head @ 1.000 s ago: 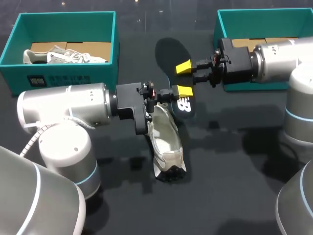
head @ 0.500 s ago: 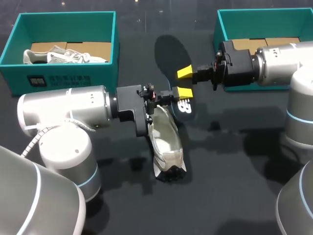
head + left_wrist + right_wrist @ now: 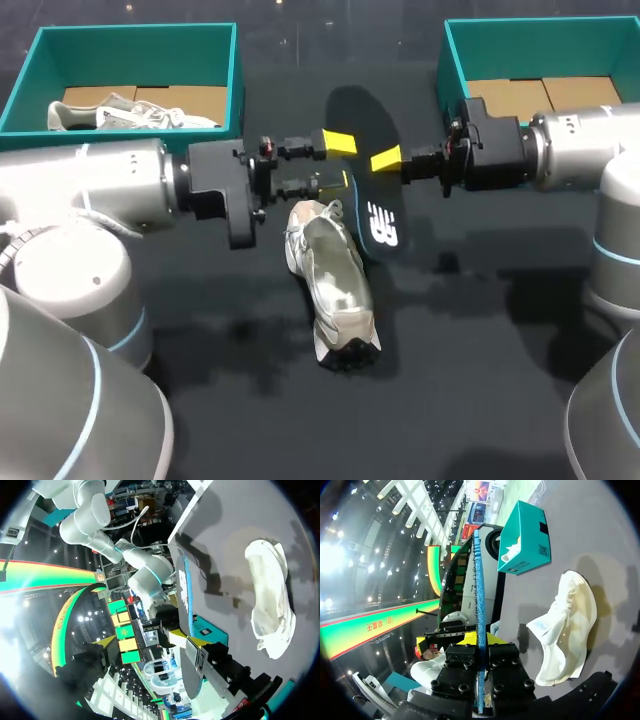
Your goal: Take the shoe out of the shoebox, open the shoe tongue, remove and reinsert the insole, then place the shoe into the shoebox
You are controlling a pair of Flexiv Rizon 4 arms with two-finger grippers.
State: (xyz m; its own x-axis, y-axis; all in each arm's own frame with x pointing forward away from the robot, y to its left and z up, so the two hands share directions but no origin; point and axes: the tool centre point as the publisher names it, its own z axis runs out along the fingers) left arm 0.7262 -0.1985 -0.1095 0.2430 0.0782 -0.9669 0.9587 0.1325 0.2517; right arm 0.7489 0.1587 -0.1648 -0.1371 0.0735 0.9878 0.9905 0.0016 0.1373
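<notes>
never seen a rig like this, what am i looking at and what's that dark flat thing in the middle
Two robot arms work at a table. The wide picture looks down from above and behind them: left arm at left, right arm at right. The two round pictures come from a camera on each wrist, pointing forwards. The dark flat thing is a shoe insole, pinched in the right gripper. The left gripper is open beside it, holding nothing. A white shoe lies on the table. The teal left box holds another shoe; the teal right box stands opposite.

The left gripper (image 3: 335, 162) has let go of the shoe (image 3: 335, 280) and lifted away beside the insole (image 3: 380, 215)
</notes>
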